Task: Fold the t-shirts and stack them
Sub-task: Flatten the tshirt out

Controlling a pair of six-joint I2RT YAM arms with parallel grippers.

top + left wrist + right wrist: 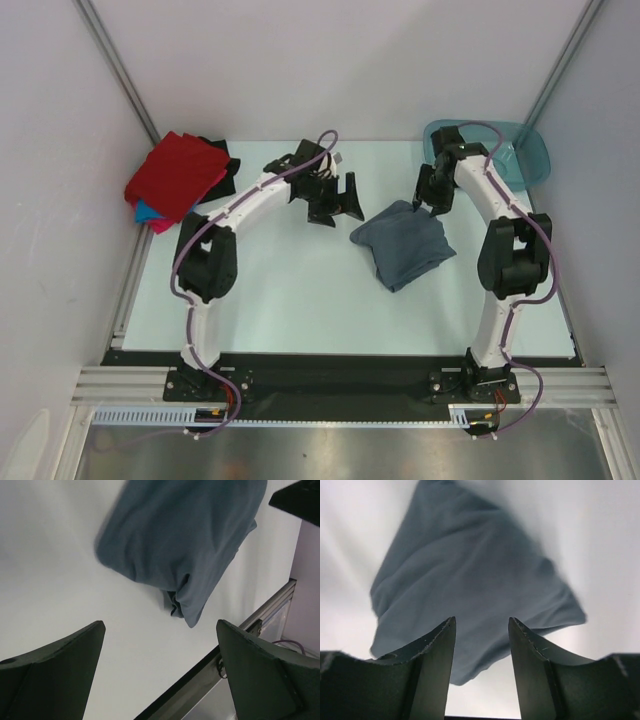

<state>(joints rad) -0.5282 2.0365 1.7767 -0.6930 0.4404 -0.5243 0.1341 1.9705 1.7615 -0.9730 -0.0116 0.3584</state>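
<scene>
While the slate grey-blue t-shirt (405, 245) lies folded into a rough, slightly rumpled square right of the middle of the tabletop (300, 290), neither arm has hold of it. The right gripper (435, 200) hangs over the shirt's far corner. In the right wrist view its two fingers stand partly apart, with only the cloth (470, 580) showing below the gap of the gripper (482, 621), so it is open and holds nothing. The left gripper (335, 205) hovers near the middle of the far half of the tabletop, just left of the shirt, its jaws spread wide and empty. From the left wrist, this gripper (160, 625) looks down on bare tabletop, with the shirt (185, 535) beyond its fingertips, one bunched corner pointing towards the near right edge.

At the far left corner sits a stack. The red t-shirt (180, 175) is on top, and the bright blue t-shirt (147, 210) peeks out at its left edge. What seems to be the pink t-shirt (160, 226) shows as a thin sliver under that. The black t-shirt (222, 182) juts out along the right side. A teal tub (530, 155) stands at the far right corner, partly behind the right arm.
</scene>
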